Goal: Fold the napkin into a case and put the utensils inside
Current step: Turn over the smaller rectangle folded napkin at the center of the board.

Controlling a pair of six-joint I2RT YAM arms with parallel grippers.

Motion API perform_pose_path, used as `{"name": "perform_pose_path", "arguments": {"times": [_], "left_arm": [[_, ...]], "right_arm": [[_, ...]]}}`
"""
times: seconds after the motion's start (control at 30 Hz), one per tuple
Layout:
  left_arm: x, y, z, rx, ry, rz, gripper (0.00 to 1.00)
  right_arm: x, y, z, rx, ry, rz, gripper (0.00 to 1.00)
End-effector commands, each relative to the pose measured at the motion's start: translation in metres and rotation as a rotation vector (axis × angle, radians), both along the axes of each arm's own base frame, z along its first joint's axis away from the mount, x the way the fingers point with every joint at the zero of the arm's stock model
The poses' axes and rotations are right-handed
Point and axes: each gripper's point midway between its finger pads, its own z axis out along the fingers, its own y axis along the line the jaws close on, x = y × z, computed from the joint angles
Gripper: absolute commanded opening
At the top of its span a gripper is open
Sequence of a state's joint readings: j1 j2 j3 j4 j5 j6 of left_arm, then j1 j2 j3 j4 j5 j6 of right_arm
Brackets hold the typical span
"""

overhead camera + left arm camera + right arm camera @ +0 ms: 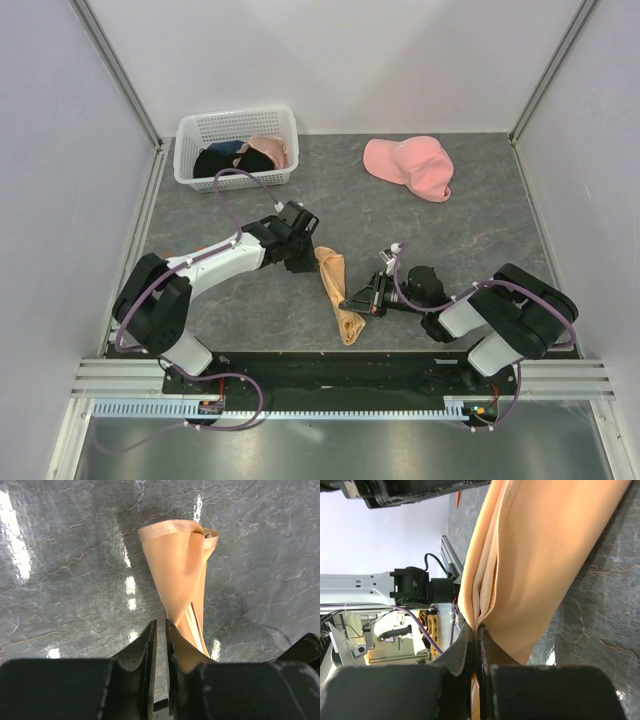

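Note:
The peach-tan napkin (333, 278) lies bunched into a narrow strip on the dark table between my two arms. My right gripper (352, 302) is near its middle, shut on a pinched fold of the napkin (535, 555), as the right wrist view (476, 626) shows. My left gripper (308, 252) is at the strip's far end. In the left wrist view its jaws (160, 622) stand a narrow slit apart with bare table showing between them. There the napkin (175, 565) runs along the outer side of the right finger, not in the gap. An orange utensil shows in part on the table by my left arm.
A white basket (190, 130) holding dark and pink clothes stands at the back left. A pink cap (410, 165) lies at the back right. White walls close in the table on three sides, and a metal rail (330, 385) runs along the near edge.

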State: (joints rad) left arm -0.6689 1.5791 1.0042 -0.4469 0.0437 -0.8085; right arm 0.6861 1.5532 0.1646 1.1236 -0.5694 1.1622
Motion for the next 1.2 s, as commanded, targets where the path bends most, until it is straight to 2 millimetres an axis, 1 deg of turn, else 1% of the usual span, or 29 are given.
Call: {"name": "perform_pose_path", "arguments": {"times": [0.0, 0.03, 0.07, 0.13, 0.17, 0.2, 0.23, 0.27, 0.3, 0.33, 0.37, 0.4, 0.5, 0.6, 0.7, 0.73, 0.8, 0.93, 1.1, 1.17], "left_arm": [[0.008, 0.007, 0.022, -0.016, -0.095, 0.058, 0.20], [0.008, 0.010, 0.035, -0.021, -0.140, 0.028, 0.25], [0.007, 0.012, 0.039, -0.018, -0.158, 0.013, 0.29], [0.008, 0.014, 0.053, 0.000, -0.205, -0.041, 0.37], [0.002, 0.023, 0.052, 0.039, -0.176, -0.035, 0.40], [0.001, 0.027, 0.054, 0.056, -0.165, -0.029, 0.42], [0.003, 0.021, 0.065, 0.035, -0.162, -0.030, 0.47], [-0.001, 0.020, 0.060, 0.038, -0.121, -0.036, 0.50], [0.000, 0.013, 0.064, 0.018, -0.112, -0.041, 0.62], [-0.005, 0.004, 0.062, -0.017, -0.065, -0.054, 0.70], [-0.005, 0.003, 0.051, 0.004, -0.024, -0.045, 0.71], [-0.004, 0.003, 0.049, 0.017, -0.006, -0.031, 0.71], [0.001, 0.000, 0.035, 0.041, 0.037, 0.020, 0.72], [0.012, -0.007, 0.028, 0.039, 0.039, 0.045, 0.73], [0.021, -0.016, 0.027, 0.023, 0.036, 0.052, 0.73], [0.024, -0.018, 0.021, 0.033, 0.042, 0.058, 0.73], [0.027, -0.019, 0.016, 0.044, 0.049, 0.065, 0.73], [0.027, -0.020, -0.003, 0.056, 0.086, 0.092, 0.72], [0.034, -0.025, -0.013, 0.050, 0.086, 0.101, 0.68], [0.036, -0.026, -0.015, 0.056, 0.087, 0.098, 0.65]], "right_arm": [[0.004, 0.005, 0.029, 0.077, -0.093, 0.020, 0.03], [0.005, 0.005, 0.028, 0.059, -0.115, 0.029, 0.02], [0.005, 0.004, 0.021, 0.023, -0.101, 0.033, 0.02], [0.009, 0.005, 0.020, -0.022, -0.128, 0.041, 0.02], [0.007, 0.001, 0.012, -0.082, -0.139, 0.055, 0.02], [0.013, 0.002, 0.013, -0.107, -0.159, 0.050, 0.02], [0.014, 0.000, 0.012, -0.136, -0.172, 0.049, 0.02], [0.013, -0.006, 0.004, -0.201, -0.192, 0.063, 0.01], [0.018, -0.005, 0.007, -0.220, -0.214, 0.057, 0.01], [0.019, -0.006, 0.006, -0.236, -0.226, 0.062, 0.01], [0.019, -0.008, 0.002, -0.263, -0.231, 0.070, 0.00], [0.021, -0.007, 0.004, -0.266, -0.239, 0.069, 0.00], [0.022, -0.006, 0.002, -0.267, -0.236, 0.072, 0.00], [0.021, -0.006, 0.001, -0.256, -0.231, 0.068, 0.00], [0.020, -0.006, 0.002, -0.251, -0.236, 0.069, 0.00], [0.021, -0.006, 0.003, -0.249, -0.238, 0.067, 0.00], [0.021, -0.006, 0.004, -0.248, -0.241, 0.065, 0.00], [0.022, -0.006, 0.007, -0.244, -0.245, 0.062, 0.00], [0.022, -0.005, 0.009, -0.243, -0.251, 0.064, 0.00], [0.021, -0.006, 0.008, -0.249, -0.250, 0.064, 0.00]]}}
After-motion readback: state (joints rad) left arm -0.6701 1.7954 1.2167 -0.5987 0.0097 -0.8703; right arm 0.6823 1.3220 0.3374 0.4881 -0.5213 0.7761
